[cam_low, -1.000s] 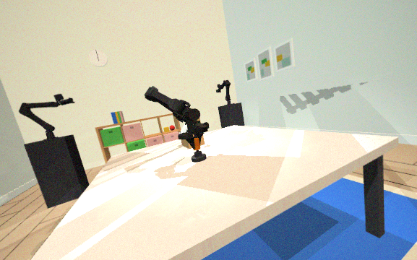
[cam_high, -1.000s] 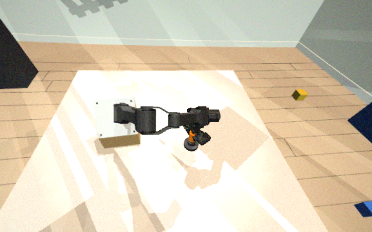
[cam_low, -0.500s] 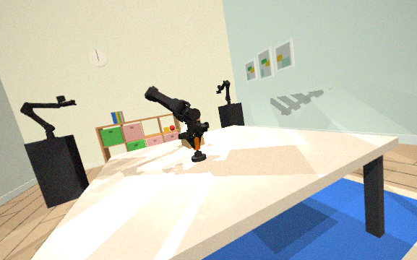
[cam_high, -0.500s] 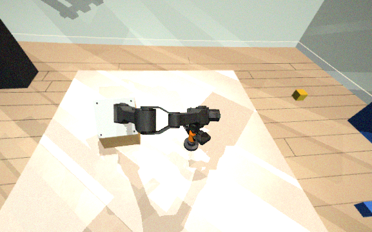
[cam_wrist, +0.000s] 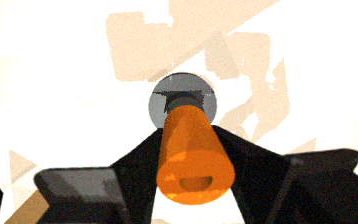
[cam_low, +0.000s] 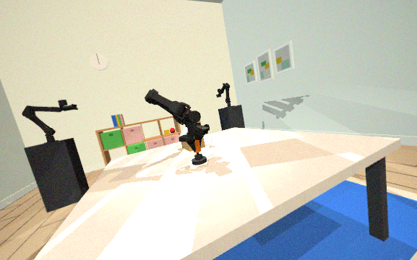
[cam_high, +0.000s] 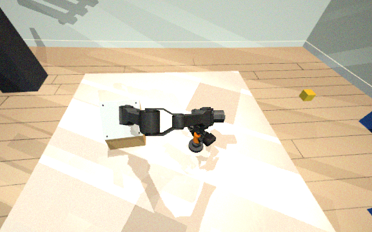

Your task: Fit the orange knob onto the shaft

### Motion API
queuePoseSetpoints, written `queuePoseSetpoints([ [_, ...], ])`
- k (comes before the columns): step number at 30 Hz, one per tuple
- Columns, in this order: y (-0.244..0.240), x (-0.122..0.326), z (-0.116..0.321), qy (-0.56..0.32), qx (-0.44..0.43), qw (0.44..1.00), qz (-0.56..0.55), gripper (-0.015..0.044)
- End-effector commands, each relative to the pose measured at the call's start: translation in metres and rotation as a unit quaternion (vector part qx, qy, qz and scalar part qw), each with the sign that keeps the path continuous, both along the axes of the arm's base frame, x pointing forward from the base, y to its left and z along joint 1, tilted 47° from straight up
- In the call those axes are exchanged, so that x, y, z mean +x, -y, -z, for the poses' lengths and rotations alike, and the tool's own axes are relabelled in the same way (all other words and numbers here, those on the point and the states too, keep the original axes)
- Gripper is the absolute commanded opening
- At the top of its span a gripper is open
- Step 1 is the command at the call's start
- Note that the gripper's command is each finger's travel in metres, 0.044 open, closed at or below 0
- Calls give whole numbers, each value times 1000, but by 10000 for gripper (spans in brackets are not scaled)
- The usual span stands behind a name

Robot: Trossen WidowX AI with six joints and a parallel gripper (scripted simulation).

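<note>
From where I stand, the claw is clamped on the orange knob, a finger against either side. The knob is directly above the round pedestal, not down on it: the dark shaft shows in between. How far the shaft reaches inside the knob, I can't tell. The wrist view shows an opening in the knob's near end, its straight edge seemingly on the side towards the pedestal. The pedestal stands on the pale counter. In the top view, the arm's white base plate is well to the left of the pedestal, and a yellow cube lies on the floor, far off to its upper right.
</note>
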State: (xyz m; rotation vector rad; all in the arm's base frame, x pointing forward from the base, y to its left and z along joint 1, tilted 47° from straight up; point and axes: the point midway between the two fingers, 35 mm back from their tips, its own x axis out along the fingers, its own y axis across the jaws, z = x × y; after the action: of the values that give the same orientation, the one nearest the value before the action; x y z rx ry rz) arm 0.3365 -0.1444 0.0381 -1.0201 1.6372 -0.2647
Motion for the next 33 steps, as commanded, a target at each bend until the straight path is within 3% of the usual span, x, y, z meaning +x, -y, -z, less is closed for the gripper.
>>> queuePoseSetpoints([
  [1, 0, 0, 1, -2, 0, 1000, -3, 0],
  [33, 7, 0, 8, -12, 0, 1000, -11, 0],
])
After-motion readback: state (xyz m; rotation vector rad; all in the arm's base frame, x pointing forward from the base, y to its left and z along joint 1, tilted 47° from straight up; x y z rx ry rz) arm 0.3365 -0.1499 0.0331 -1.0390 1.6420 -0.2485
